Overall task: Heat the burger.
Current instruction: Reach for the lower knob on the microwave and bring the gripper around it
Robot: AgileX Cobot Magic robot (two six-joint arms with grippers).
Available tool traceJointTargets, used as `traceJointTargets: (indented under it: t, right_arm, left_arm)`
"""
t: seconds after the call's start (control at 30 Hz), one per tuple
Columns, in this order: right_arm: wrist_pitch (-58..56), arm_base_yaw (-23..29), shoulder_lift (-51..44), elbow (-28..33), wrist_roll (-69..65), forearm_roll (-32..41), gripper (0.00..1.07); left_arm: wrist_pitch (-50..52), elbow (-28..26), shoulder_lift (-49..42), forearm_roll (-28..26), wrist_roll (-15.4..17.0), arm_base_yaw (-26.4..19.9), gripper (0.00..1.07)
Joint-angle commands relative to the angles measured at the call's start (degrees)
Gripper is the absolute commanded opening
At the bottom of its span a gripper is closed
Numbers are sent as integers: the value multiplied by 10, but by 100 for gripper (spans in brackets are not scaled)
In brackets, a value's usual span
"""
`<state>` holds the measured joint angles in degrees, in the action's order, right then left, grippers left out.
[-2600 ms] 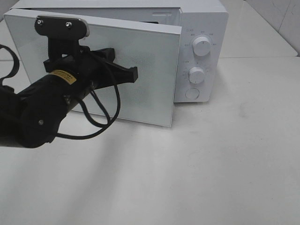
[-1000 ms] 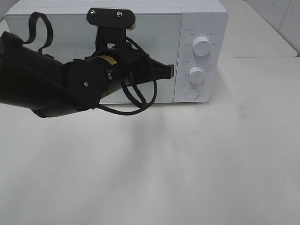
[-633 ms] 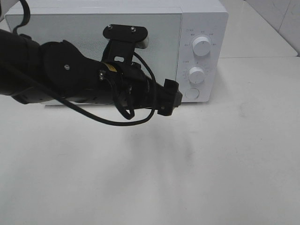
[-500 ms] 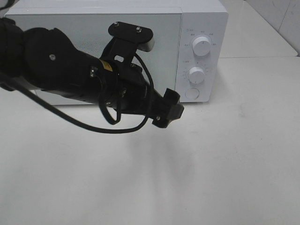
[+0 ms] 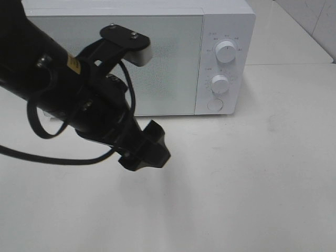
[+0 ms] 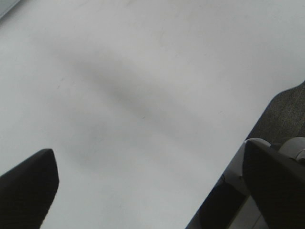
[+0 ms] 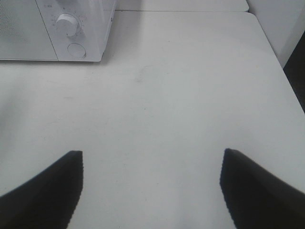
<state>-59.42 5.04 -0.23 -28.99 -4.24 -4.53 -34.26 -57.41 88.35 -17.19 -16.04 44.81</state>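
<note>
Microwave (image 5: 136, 58) at the top of the frame, door shut; the burger was not visible, presumably inside. Left gripper (image 5: 151, 149) and right gripper (image 7: 151, 156) hung over the surface (image 5: 252, 184), jaws spread and empty. Judged next step: turning the lower dial (image 5: 220, 84) to start heating

In front of me, white microwave (image 5: 173, 58) at the back of the desk (image 5: 252, 184), door shut; upper knob (image 5: 226, 51), lower knob (image 5: 219, 84), round button (image 5: 214, 105) beneath.
</note>
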Motion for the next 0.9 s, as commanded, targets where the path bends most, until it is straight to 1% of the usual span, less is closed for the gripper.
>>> traceJointTargets:
  t: [0.03,0.07,0.1,0.13,0.2,0.23,0.27,0.3,0.33,0.37,0.4,0.43,0.47,0.5,0.53,0.57,0.6,0.63,0.67,0.7,0.73,0.77,0.8,0.83,0.87,0.9]
  right_arm:
    - [1,-4,-15,0,9,-1,76]
    - [1,-4,-15,0,9,-1,76]
    - [1,-4,-15,0,9,-1,76]
    - [1,-4,-15,0,9,-1,76]
    - [1,-4,-15,0,9,-1,76]
    - [1,-4,-15,0,9,-1,76]
    - [1,-4,-15,0,9,-1,76]
    - [1,-4,-15,0,9,-1,76]
    - [1,-4,-15,0,9,-1,76]
    - [1,-4,-15,0,9,-1,76]
    - [1,-4,-15,0,9,-1,76]
    - [1,-4,-15,0,9,-1,76]
    - [1,-4,-15,0,9,-1,76]
    - [1,-4,-15,0,9,-1,76]
    - [1,-4,-15,0,9,-1,76]
    - [1,-4,-15,0,9,-1,76]
    - [1,-4,-15,0,9,-1,76]
    - [1,-4,-15,0,9,-1,76]
    - [1,-4,-15,0,9,-1,76]
    - [1,-4,-15,0,9,-1,76]
    - [1,-4,-15,0,9,-1,76]
    - [1,-4,-15,0,9,-1,76]
    - [1,-4,-15,0,9,-1,76]
    - [1,-4,-15,0,9,-1,76]
    - [1,-4,-15,0,9,-1,76]
    - [1,-4,-15,0,9,-1,76]
  left_arm:
    - [-45,-1,-11,9,18,-33,103]
    - [-77,-1,-17,8,18,-68,103]
    - [-94,-1,-19,8,18,-89,103]
    - [-94,-1,-19,8,18,-89,103]
    - [-151,-1,-33,7,25,-178,103]
    - [-151,-1,-33,7,25,-178,103]
    - [-165,-1,-36,7,28,-202,103]
    - [-189,-1,-43,7,36,-244,103]
    - [-189,-1,-43,7,36,-244,103]
    - [-201,-1,-46,7,36,-267,103]
    - [-221,-1,-53,8,36,-309,103]
    - [-221,-1,-53,8,36,-309,103]
    - [-234,-1,-55,8,36,-329,103]
    - [-267,-1,-61,10,37,-362,103]
    - [-267,-1,-61,10,37,-362,103]
    - [-280,-1,-65,12,37,-376,103]
    - [-308,-1,-73,17,37,-411,103]
    - [-308,-1,-73,17,37,-411,103]
    - [-333,0,-83,19,39,-445,103]
    - [-333,0,-83,19,39,-445,103]
    - [-341,2,-89,19,43,-458,103]
    - [-345,12,-109,19,56,-489,103]
    - [-345,12,-109,19,56,-489,103]
    - [-347,18,-122,19,60,-500,103]
    - [-347,34,-148,27,66,-518,103]
    - [-347,34,-148,27,66,-518,103]
